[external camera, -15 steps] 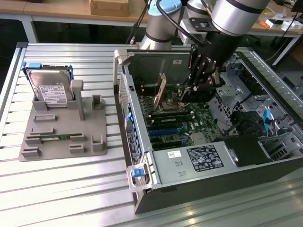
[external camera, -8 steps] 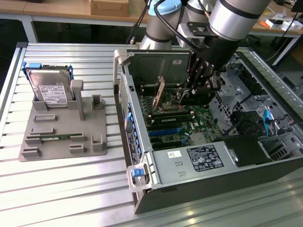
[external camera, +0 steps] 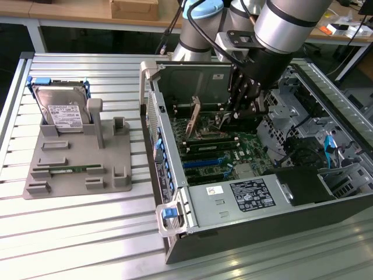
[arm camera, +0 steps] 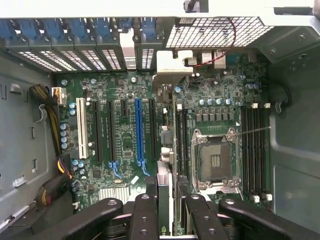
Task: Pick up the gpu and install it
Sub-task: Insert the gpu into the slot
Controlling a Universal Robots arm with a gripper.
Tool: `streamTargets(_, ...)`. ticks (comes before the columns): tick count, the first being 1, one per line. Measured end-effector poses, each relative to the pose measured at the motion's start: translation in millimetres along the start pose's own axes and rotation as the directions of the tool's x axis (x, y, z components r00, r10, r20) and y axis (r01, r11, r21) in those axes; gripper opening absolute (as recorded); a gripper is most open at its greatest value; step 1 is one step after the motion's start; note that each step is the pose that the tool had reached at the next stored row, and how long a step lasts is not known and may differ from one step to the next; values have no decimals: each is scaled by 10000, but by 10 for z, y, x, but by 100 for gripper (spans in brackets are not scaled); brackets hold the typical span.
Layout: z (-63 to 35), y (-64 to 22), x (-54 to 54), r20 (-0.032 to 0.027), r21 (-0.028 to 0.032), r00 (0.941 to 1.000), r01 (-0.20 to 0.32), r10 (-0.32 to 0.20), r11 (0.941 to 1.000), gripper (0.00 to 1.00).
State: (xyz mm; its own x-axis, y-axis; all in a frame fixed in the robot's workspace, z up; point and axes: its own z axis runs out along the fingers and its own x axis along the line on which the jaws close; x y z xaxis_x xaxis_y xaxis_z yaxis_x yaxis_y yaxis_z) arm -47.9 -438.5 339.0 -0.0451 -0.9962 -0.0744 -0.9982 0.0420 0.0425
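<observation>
One gpu (arm camera: 165, 192), one open computer case (external camera: 245, 239) and one hard drive (external camera: 63, 114) are in sight. The jaws stand partly closed, clamping the gpu edge-on above the motherboard (arm camera: 125, 145).

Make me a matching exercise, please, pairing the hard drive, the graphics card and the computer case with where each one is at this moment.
Things:
A. hard drive
B. graphics card
C. computer case

Places:
1. gripped in the pincer, over the motherboard
2. lying open on the slatted table
3. standing upright in the grey holder at the exterior view's left

Pairs: A-3, B-1, C-2
</observation>
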Motion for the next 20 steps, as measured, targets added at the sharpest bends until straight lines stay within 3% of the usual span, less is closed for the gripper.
streamTargets(11,107,15,48,-1,0,10000,0,0,10000,27)
streamTargets(20,131,123,89,-1,0,10000,-2,2,10000,27)
